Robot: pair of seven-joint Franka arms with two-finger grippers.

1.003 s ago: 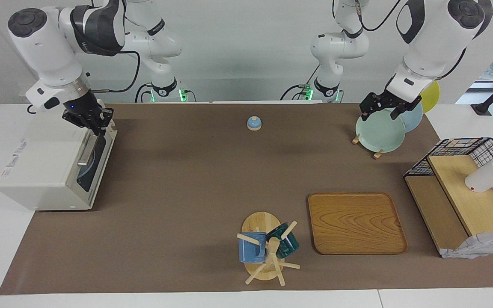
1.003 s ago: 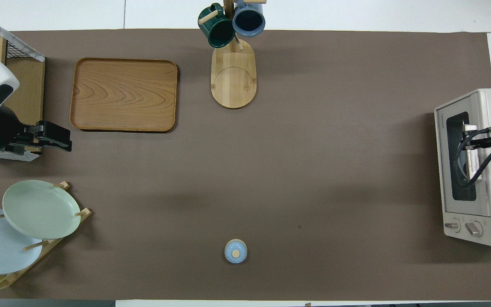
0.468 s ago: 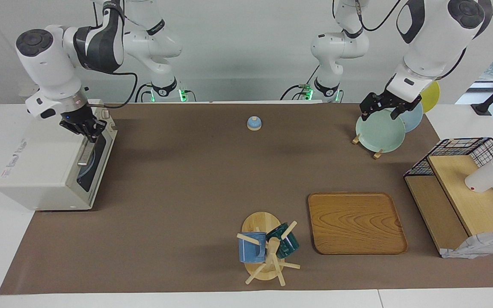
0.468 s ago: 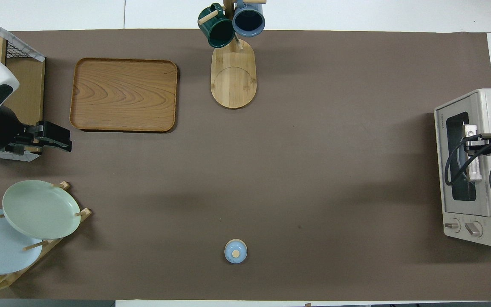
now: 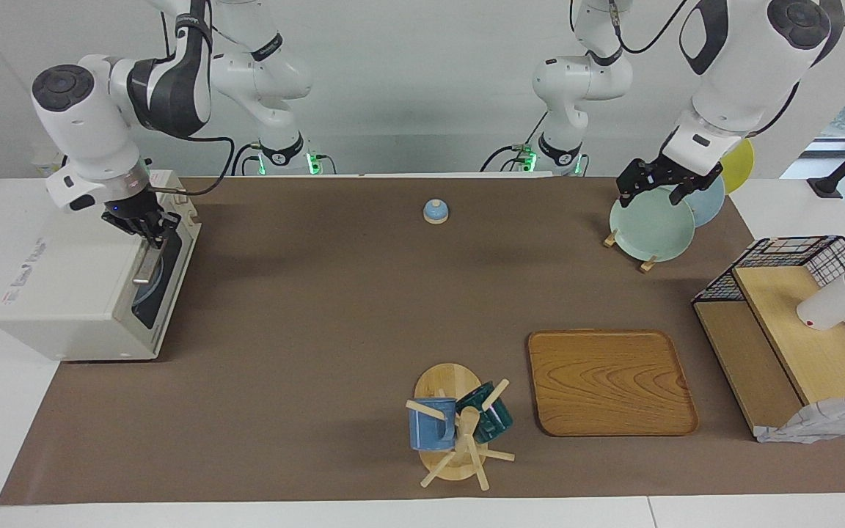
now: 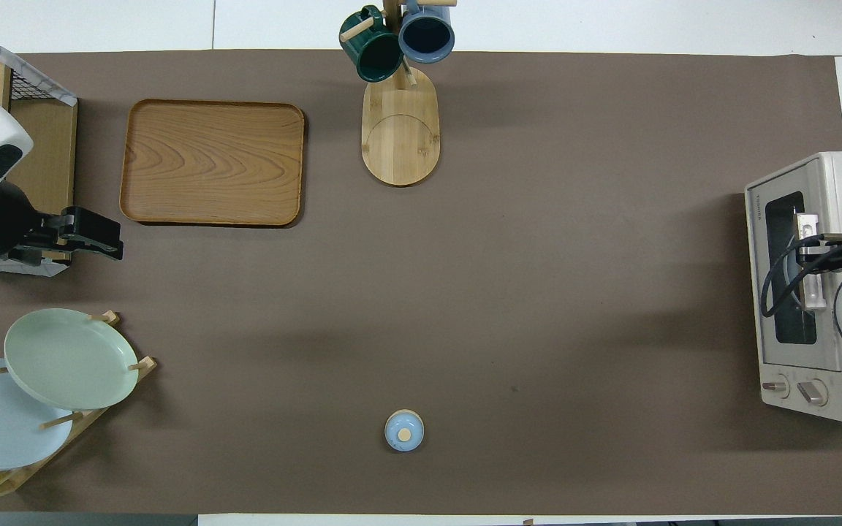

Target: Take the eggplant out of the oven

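While the oven door is shut, the eggplant cannot be seen; I guess it is inside. The oven sits at the right arm's end of the surface. The right pincer is at the door's top edge, by the handle. I cannot tell if it is wide or narrow. So the step is opening the door. Next it must pull the door down. The left pincer waits, wide, over the plates.
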